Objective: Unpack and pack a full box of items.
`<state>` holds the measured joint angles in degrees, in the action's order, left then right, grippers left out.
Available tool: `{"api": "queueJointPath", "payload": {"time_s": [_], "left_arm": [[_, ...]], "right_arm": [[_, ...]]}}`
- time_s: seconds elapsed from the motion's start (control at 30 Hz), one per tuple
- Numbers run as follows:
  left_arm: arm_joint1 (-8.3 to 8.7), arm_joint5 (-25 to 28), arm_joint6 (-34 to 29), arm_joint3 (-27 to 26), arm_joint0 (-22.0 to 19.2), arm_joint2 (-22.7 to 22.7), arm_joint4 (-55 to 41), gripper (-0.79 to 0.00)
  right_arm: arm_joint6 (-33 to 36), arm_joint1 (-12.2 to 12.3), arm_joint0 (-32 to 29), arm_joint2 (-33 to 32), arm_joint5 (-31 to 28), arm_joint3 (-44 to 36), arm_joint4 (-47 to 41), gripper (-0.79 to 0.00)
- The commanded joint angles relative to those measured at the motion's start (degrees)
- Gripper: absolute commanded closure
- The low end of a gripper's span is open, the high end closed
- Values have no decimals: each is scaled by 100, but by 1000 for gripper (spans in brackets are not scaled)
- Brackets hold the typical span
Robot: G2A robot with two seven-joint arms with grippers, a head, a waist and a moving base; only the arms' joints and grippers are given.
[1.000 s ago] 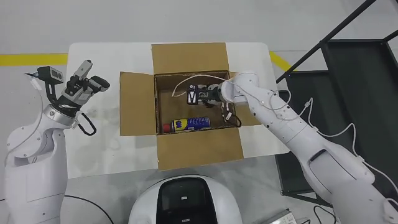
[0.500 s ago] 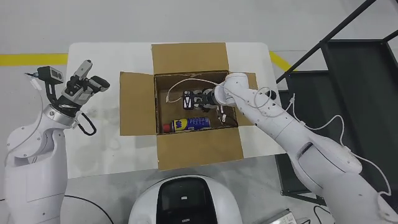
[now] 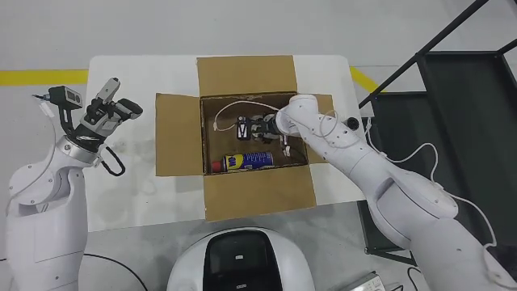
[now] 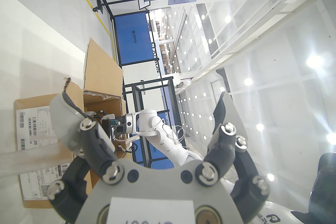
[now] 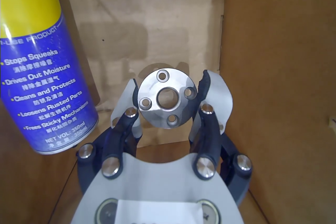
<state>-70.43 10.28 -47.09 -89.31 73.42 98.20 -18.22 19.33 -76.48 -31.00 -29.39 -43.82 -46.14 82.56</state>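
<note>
Inside the box (image 3: 246, 74), right pincer (image 5: 169, 89) letting go of metal disc (image 5: 176, 82), spray can (image 5: 39, 78) just beside

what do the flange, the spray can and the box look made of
The flange: likely steel or aluminium, with a bright machined finish and mirror-like reflections. The spray can: probably thin metal, with a glossy printed blue-and-yellow coat. The box: brown cardboard, matte and creased.
</note>
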Motion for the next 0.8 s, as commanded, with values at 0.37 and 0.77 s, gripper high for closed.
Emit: {"api": "queueJointPath", "payload": {"time_s": [0.37,0.77], "left_arm": [[0,0,0,0,0,0,0,-785],[0,0,0,0,0,0,0,-785]], "right_arm": [[-317,801,-962,-1350,-586,-2211,21,-785],[-763,1794,-3758,-4653,-1176,-5202,-687,-785]]}}
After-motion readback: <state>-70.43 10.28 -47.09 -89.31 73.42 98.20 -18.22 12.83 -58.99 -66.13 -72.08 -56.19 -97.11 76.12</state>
